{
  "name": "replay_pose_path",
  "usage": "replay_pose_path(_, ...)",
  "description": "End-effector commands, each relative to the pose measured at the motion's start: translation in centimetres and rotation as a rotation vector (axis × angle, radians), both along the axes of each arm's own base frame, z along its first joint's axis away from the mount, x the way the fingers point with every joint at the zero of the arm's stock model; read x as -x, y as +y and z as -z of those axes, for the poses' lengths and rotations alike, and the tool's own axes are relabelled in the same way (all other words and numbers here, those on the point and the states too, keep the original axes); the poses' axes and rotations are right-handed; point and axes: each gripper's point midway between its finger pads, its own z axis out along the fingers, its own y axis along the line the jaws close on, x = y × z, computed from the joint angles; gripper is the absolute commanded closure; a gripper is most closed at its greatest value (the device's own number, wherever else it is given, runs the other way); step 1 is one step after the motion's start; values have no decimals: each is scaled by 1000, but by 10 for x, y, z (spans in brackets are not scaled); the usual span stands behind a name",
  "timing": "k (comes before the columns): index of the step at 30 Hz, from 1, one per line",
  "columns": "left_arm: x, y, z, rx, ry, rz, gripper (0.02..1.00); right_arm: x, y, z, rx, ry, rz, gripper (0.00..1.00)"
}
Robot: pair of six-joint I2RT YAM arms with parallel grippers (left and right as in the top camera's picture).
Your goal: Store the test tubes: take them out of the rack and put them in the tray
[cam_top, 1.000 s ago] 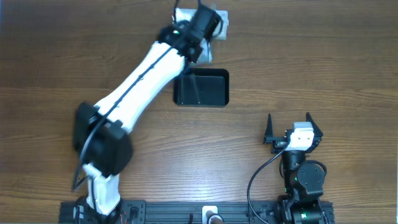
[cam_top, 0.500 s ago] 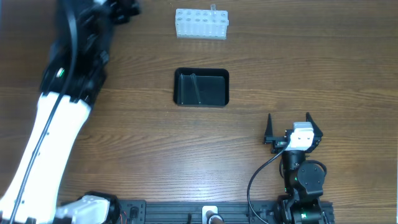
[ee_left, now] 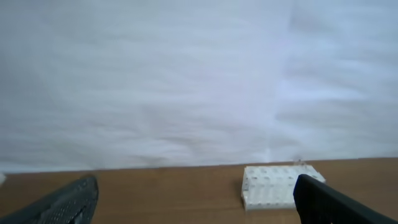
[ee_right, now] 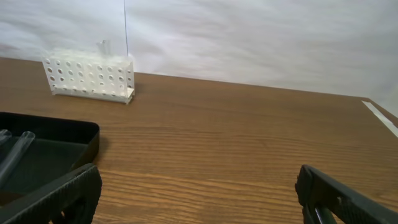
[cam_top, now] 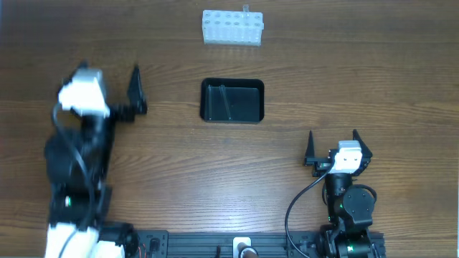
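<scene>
Fingers stand apart on left gripper (ee_left: 196,186) and right gripper (cam_top: 333,142), both empty. Come squarely down over the lone test tube (cam_top: 246,9) at the two o'clock corner of the rack (cam_top: 229,29).

table (cam_top: 373,86): wood grain, smooth, low sheen. tray (cam_top: 232,81): glossy black plastic. rack (cam_top: 232,26): matt white plastic. test tubes (ee_right: 12,149): clear, glossy. right gripper (cam_top: 333,136) fingers (ee_right: 56,199): matt black, textured.
</scene>
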Motion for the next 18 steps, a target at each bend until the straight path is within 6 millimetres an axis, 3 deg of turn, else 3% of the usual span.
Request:
replay_pose_path(1, 31, 0, 27, -72, -43, 18, 18, 0, 0, 2, -5, 0, -3, 7)
replay_pose_path(9, 60, 3, 70, -70, -96, 24, 20, 0, 0, 2, -5, 0, -3, 9)
replay_pose_path(18, 63, 6, 110, -72, -73, 12, 18, 0, 0, 2, -5, 0, -3, 9)
